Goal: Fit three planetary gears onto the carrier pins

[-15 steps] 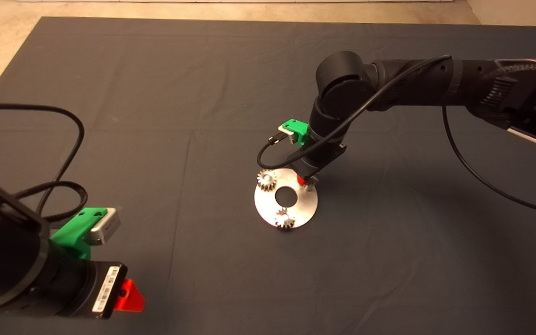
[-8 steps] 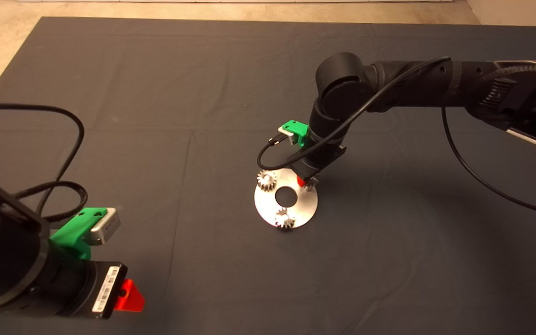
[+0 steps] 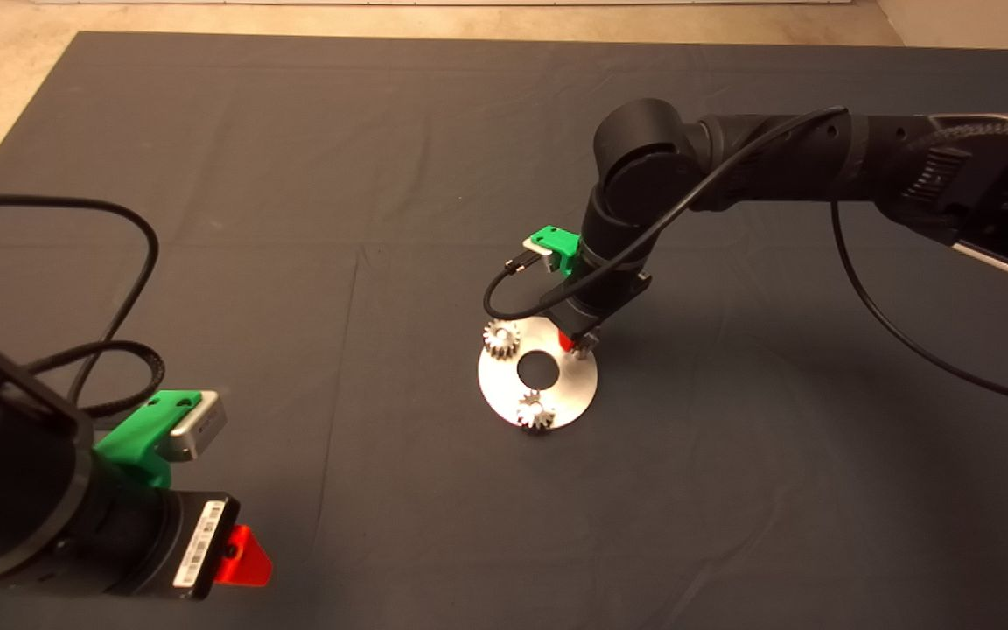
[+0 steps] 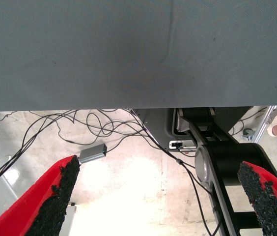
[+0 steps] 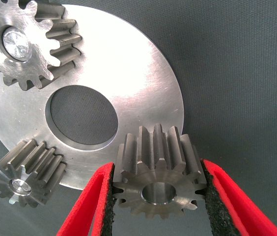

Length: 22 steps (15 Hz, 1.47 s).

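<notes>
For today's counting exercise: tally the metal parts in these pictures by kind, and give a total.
Gears: 3 (two on the disc, one in the right tool)
Disc: 1
Total: 4

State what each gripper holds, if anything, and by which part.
The right gripper holds a planetary gear by its toothed rim, one pad on each opposite side, at the disc. The left gripper, parked off the mat, holds nothing.

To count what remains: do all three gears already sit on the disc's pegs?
No: two gears sit on pegs, the third gear is in the right gripper.
</notes>
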Tool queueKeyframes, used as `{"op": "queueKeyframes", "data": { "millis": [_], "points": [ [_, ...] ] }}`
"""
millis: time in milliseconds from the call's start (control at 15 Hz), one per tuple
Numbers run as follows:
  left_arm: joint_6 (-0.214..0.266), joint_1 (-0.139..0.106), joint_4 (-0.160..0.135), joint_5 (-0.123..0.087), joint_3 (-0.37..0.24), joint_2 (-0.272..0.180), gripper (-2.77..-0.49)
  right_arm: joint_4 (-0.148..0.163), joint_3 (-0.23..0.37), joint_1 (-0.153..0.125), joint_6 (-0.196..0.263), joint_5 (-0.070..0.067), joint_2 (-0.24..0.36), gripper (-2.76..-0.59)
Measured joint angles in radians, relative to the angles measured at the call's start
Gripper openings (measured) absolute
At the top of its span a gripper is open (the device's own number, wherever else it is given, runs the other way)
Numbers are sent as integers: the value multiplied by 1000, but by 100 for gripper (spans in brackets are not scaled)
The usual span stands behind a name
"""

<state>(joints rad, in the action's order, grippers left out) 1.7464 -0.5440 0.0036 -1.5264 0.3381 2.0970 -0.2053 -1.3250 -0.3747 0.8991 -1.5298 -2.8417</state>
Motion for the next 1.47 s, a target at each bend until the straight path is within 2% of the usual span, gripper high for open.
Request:
{"op": "queueKeyframes", "data": {
  "millis": [867, 1467],
  "points": [
    [0, 0, 0, 0, 0, 0, -93, 8, 20, 0, 0, 0, 5, -228],
    [0, 0, 0, 0, 0, 0, -93, 10, 24, 0, 0, 0, 41, -228]
  ]
}}
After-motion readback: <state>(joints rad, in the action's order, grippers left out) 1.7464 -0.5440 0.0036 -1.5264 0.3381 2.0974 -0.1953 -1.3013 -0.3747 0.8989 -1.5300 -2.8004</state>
